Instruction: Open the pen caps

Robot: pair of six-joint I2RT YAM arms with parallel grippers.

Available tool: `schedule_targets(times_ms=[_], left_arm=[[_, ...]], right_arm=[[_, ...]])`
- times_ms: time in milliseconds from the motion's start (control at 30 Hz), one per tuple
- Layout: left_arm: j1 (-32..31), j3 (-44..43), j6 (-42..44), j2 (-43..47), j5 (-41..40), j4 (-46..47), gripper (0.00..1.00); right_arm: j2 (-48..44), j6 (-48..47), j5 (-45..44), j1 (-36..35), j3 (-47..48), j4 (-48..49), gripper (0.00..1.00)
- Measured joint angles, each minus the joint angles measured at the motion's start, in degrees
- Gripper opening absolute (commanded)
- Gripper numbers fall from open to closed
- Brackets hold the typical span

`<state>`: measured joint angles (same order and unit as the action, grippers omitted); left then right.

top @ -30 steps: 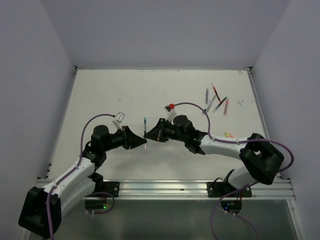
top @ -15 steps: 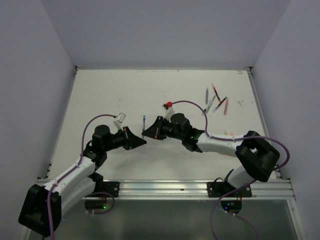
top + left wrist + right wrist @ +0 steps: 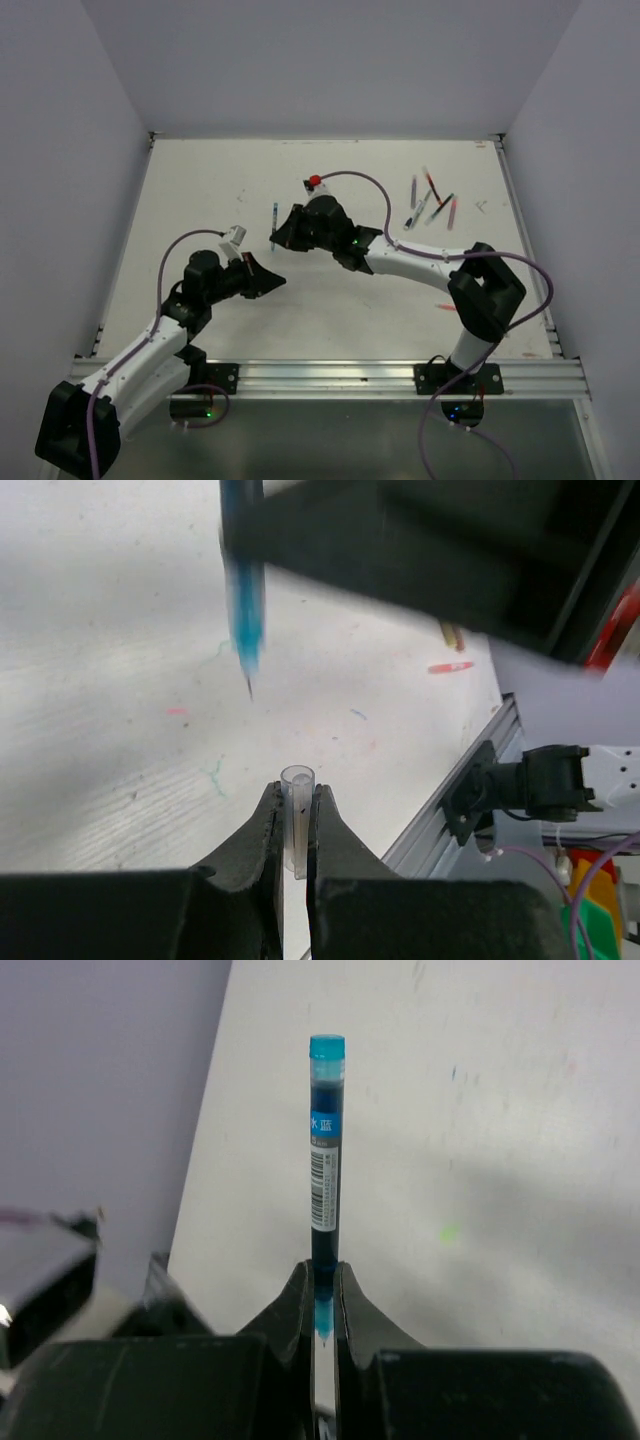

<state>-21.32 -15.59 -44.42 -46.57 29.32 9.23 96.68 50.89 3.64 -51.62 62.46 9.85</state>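
**Left wrist view: cap pinched, bare pen tip hanging clear of it**

Left wrist camera first. The left hand [image 3: 296, 802] is closed down to a narrow slit around a clear pen cap [image 3: 297, 778]. The little tube stands upright between the two fingers, with its open mouth poking just above their tips. Ahead of that hand and higher up hangs a blue pen [image 3: 245, 590], blurred. Its bare tip points down toward the cap's mouth, but there's a clear gap between them, no contact.

Over to the right wrist camera. The right hand [image 3: 323, 1282] is squeezed tight on that same pen, fingers clamped on the lower part of the barrel. The labelled barrel runs on past the fingertips to a flat teal end.

From the top camera, the two hands face each other above the counter [image 3: 200, 190]. They sit near one another but apart, with the pen showing as a thin stick at the right hand's fingertips. Well away on the right arm's outer side, a loose cluster of other pens [image 3: 432, 205] lies flat on the counter. Their caps are too small to judge from up there.
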Motion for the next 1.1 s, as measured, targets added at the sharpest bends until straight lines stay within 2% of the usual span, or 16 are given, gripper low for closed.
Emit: schedule_targets(times_ms=[133, 233, 400, 567, 733, 900, 1100], left_arm=[[-1.01, -1.31, 1.62, 2.29, -4.50, -7.65, 0.00], [-1.01, -3.06, 2.45, 2.84, -7.80, -11.39, 0.00], [-1.01, -10.12, 4.66, -1.51, -13.20, -16.65, 0.00], [-0.98, -23.50, 6.71, -14.93, -21.97, -22.12, 0.00], [-0.20, -36.79, 9.66, -30.75, -29.70, -25.33, 0.00], [3.52, -45.59, 11.10, -43.89, -32.15, -26.36, 0.00], [6.47, -52.15, 11.10, -54.73, -35.41, -28.28, 0.00]], right_arm=[[6.97, -0.46, -7.54, 1.27, 14.03, -6.32, 0.00], [11.96, -1.40, -9.90, 2.49, 24.63, -12.57, 0.00], [14.73, -4.00, -9.79, 5.27, 30.49, -20.52, 0.00], [15.65, -8.59, -5.99, 13.09, 30.64, -29.07, 0.00], [20.72, -14.34, -5.42, 18.84, 34.45, -37.03, 0.00], [27.91, -19.04, -4.85, 18.69, 40.94, -42.05, 0.00], [32.35, -21.62, -2.93, 18.27, 43.56, -44.02, 0.00]])
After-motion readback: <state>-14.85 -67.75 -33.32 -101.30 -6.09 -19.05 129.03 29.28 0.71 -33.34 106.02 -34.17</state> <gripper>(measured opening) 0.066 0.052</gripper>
